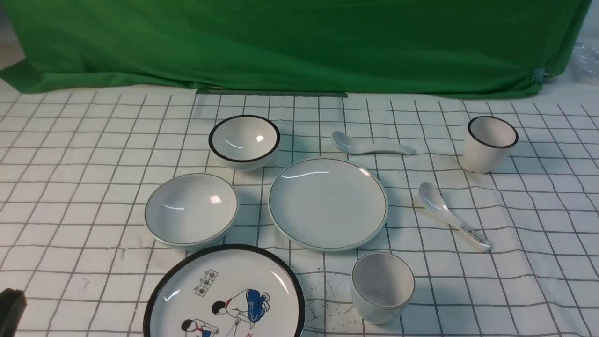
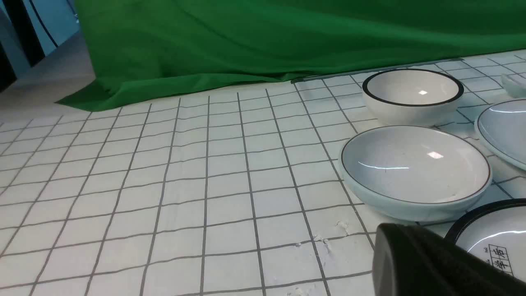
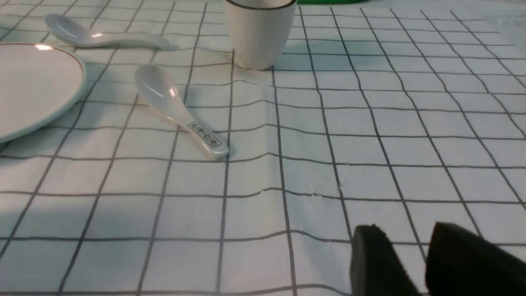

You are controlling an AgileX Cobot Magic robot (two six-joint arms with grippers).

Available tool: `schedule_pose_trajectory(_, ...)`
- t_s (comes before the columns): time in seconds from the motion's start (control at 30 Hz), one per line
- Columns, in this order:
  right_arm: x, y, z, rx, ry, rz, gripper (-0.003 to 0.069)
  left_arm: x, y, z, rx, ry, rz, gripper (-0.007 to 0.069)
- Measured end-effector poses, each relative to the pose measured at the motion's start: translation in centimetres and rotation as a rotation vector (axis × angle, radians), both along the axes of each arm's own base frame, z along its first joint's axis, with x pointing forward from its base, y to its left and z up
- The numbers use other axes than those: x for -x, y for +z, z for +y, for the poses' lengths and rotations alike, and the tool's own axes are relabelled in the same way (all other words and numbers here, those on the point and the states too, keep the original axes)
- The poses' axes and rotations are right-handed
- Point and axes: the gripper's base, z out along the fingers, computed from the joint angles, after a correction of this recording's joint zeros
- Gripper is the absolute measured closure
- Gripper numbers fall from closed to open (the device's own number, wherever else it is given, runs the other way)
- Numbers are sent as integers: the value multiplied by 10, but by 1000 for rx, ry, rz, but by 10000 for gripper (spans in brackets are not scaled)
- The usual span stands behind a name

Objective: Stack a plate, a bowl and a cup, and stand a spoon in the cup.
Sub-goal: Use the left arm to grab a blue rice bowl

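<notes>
The plate (image 1: 327, 203) lies mid-table, its edge in the right wrist view (image 3: 33, 86). The bowl (image 1: 191, 209) sits to its left and shows in the left wrist view (image 2: 415, 168). The cup (image 1: 382, 285) stands upright in front of the plate. The spoon (image 1: 369, 146) lies behind the plate, also in the right wrist view (image 3: 102, 38). My left gripper (image 1: 11, 304) is at the near left corner, raised near the bowl (image 2: 394, 242); only one dark mass shows. My right gripper (image 3: 404, 232) is empty, fingers slightly apart over bare cloth, out of the front view.
A black-rimmed bowl (image 1: 244, 140) stands behind the bowl. A cartoon plate (image 1: 224, 295) lies at the near edge. A black-rimmed cup (image 1: 489, 142) stands far right. A spoon with a printed handle (image 1: 451, 220) lies right of the plate. A green backdrop (image 1: 299, 42) closes the back.
</notes>
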Motion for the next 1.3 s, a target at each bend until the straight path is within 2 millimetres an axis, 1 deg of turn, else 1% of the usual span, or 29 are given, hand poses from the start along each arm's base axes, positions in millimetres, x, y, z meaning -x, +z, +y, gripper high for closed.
schedule_pose_trajectory(0.23, 0, 0, 0, 0, 0, 0, 421, 0, 0, 0, 0, 0, 0, 620)
schedule_pose_trajectory(0.37, 0, 0, 0, 0, 0, 0, 421, 0, 1, 1, -54, 0, -14, 620)
schedule_pose_trajectory(0.43, 0, 0, 0, 0, 0, 0, 421, -1, 7, 1, -47, 2, -85, 620)
schedule_pose_trajectory(0.47, 0, 0, 0, 0, 0, 0, 421, -1, 11, 0, -17, 4, -123, 620)
schedule_pose_trajectory(0.5, 0, 0, 0, 0, 0, 0, 421, -1, 17, 0, 92, 10, -186, 620)
schedule_pose_trajectory(0.53, 0, 0, 0, 0, 0, 0, 421, -1, 20, 1, 116, 12, -209, 620)
schedule_pose_trajectory(0.57, 0, 0, 0, 0, 0, 0, 421, 0, 28, 3, 278, 30, -295, 620)
schedule_pose_trajectory(0.6, 0, 0, 0, 0, 0, 0, 421, 0, 29, 3, 296, 32, -305, 620)
schedule_pose_trajectory(0.63, 0, 0, 0, 0, 0, 0, 421, 2, 36, 6, 420, 48, -380, 620)
schedule_pose_trajectory(0.67, 0, 0, 0, 0, 0, 0, 421, 2, 37, 7, 435, 50, -389, 620)
schedule_pose_trajectory(0.7, 0, 0, 0, 0, 0, 0, 421, 3, 42, 10, 521, 61, -447, 620)
schedule_pose_trajectory(0.73, 0, 0, 0, 0, 0, 0, 421, 5, 46, 12, 572, 67, -498, 620)
schedule_pose_trajectory(0.83, 0, 0, 0, 0, 0, 0, 421, 12, 59, 18, 662, 73, -675, 620)
schedule_pose_trajectory(0.87, 0, 0, 0, 0, 0, 0, 421, 13, 60, 19, 688, 69, -689, 620)
schedule_pose_trajectory(0.9, -1, 2, 0, -1, 0, -28, 421, 19, 68, 23, 823, 42, -804, 620)
schedule_pose_trajectory(0.93, -1, 3, 0, -3, 0, -35, 421, 19, 68, 23, 823, 42, -804, 620)
schedule_pose_trajectory(0.97, -2, 8, 0, -22, -2, -90, 421, 24, 81, 24, 974, -16, -846, 620)
schedule_pose_trajectory(1.0, -3, 13, 1, -58, -6, -148, 421, 27, 93, 23, 1011, -49, -855, 620)
schedule_pose_trajectory(1.03, -4, 19, 1, -127, -14, -214, 421, 29, 108, 19, 1032, -86, -810, 620)
schedule_pose_trajectory(1.07, -4, 21, 1, -155, -18, -237, 421, 32, 115, 18, 1027, -99, -816, 620)
schedule_pose_trajectory(1.1, -5, 24, 1, -228, -28, -279, 421, 31, 123, 16, 1012, -107, -771, 620)
schedule_pose_trajectory(1.13, -5, 28, 1, -292, -35, -319, 421, 33, 143, 12, 974, -126, -730, 620)
schedule_pose_trajectory(1.17, -5, 31, 1, -348, -39, -362, 421, 28, 154, 9, 946, -119, -650, 620)
schedule_pose_trajectory(1.2, -4, 36, 1, -408, -41, -408, 421, 22, 179, 5, 907, -113, -554, 620)
schedule_pose_trajectory(1.27, -4, 39, 0, -449, -39, -449, 421, 5, 198, 0, 856, -81, -402, 620)
schedule_pose_trajectory(1.3, -4, 40, 0, -457, -39, -458, 421, -9, 208, -3, 812, -58, -292, 620)
